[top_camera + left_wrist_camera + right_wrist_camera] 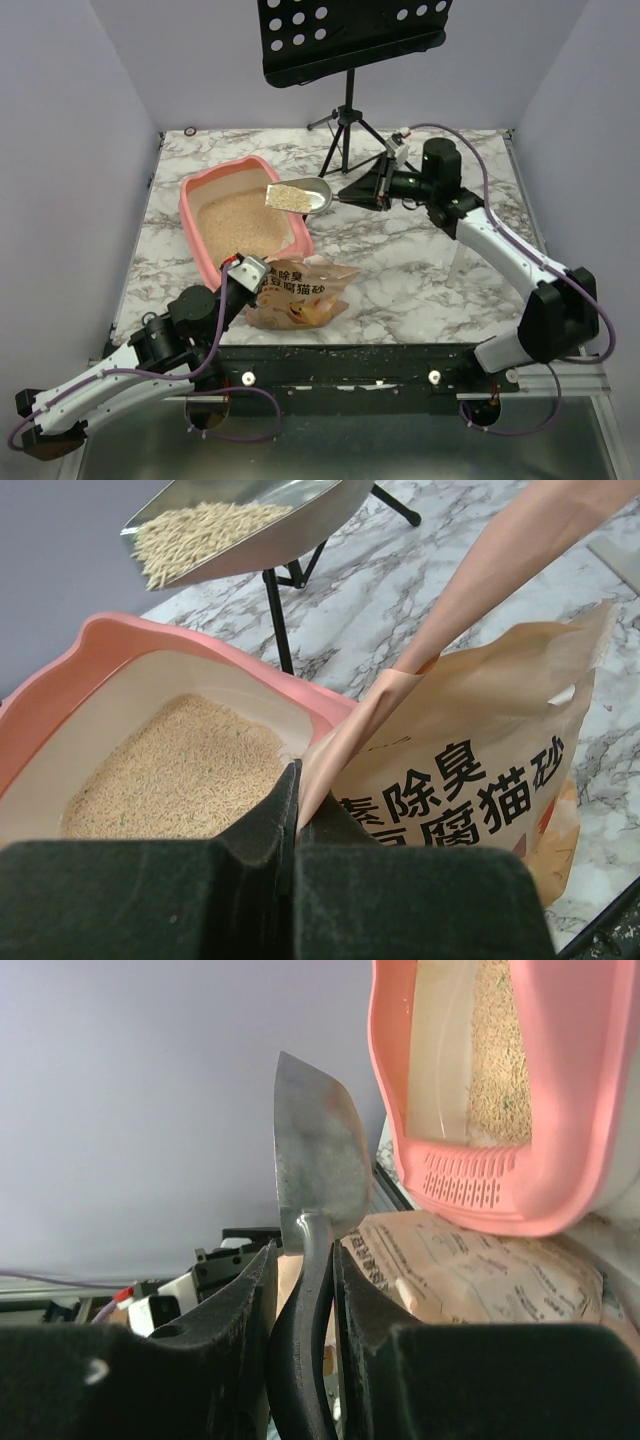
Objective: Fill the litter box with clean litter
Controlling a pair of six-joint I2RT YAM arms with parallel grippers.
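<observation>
The litter box point(203, 196) sat on the left half of the marble desk point(420, 275), about midway between its near and far edges and angled, its slotted ledge end turned toward the near edge; a bed of clean litter point(240, 225) covered its floor, with bare pale wall showing above the granules at the far end. The right gripper point(371, 191) reached in from the right side of the desk, its fingers pressed together on the dark handle of a metal scoop point(308, 197); the scoop hung in the air above the box's right rim, its mouth toward the box, and carried a heap of the same tan granules, some lying at its lip. A crinkled orange-tan bag point(300, 296) printed with black Chinese characters lay just beside the box's near end, close to the near edge and left of centre; the left gripper point(297, 785) was clamped on a flap of the bag's top edge, holding that edge up next to the box's pink rim. A black music stand point(347, 95) stood on its tripod by the middle of the far edge.
</observation>
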